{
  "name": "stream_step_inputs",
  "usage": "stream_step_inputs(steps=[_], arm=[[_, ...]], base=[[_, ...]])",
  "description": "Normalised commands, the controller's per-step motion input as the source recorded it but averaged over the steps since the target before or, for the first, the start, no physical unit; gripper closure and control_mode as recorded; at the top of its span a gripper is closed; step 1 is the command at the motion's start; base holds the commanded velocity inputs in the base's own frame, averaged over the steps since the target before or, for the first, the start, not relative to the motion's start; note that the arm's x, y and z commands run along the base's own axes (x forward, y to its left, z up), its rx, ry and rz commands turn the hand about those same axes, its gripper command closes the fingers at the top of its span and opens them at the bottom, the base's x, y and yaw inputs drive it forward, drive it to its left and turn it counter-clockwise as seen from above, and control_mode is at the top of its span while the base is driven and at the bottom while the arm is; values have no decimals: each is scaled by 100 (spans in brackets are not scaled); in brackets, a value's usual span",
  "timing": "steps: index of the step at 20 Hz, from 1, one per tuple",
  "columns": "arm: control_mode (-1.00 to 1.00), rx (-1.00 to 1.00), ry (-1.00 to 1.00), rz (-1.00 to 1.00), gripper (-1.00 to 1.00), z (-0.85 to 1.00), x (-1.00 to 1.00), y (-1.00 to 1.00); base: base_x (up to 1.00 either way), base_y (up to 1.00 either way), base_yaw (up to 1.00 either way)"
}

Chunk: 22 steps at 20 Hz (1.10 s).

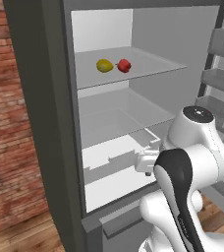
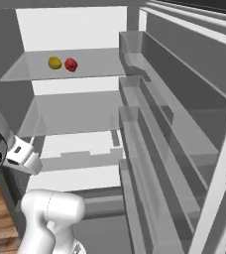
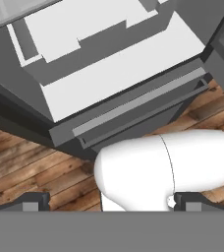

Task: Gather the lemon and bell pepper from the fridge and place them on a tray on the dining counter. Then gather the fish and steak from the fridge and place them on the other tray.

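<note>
While the fridge point(image 1: 50, 123) is open, the lemon point(image 1: 104, 65) at upper centre should be approached slowly; the gripper point(image 3: 109, 202) is held apart, empty.

No legible text, labels or signs anywhere.

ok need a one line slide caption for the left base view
Open fridge with the lemon and bell pepper side by side on its upper glass shelf, the white arm raised in front.
</note>
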Motion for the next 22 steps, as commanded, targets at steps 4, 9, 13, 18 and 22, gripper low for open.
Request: stream_step_inputs(steps=[4,9,13,18,22], arm=[[100,0,0,0,-100,0,0,0],[100,0,0,0,-100,0,0,0],[100,0,0,0,-100,0,0,0],[-100,1,-2,3,-100,4,11,-5],[-100,6,-18,10,-100,46,44,-35]], base=[[-4,-15,21],[35,-8,22],[53,-6,25],[45,-11,17],[0,0,0]])
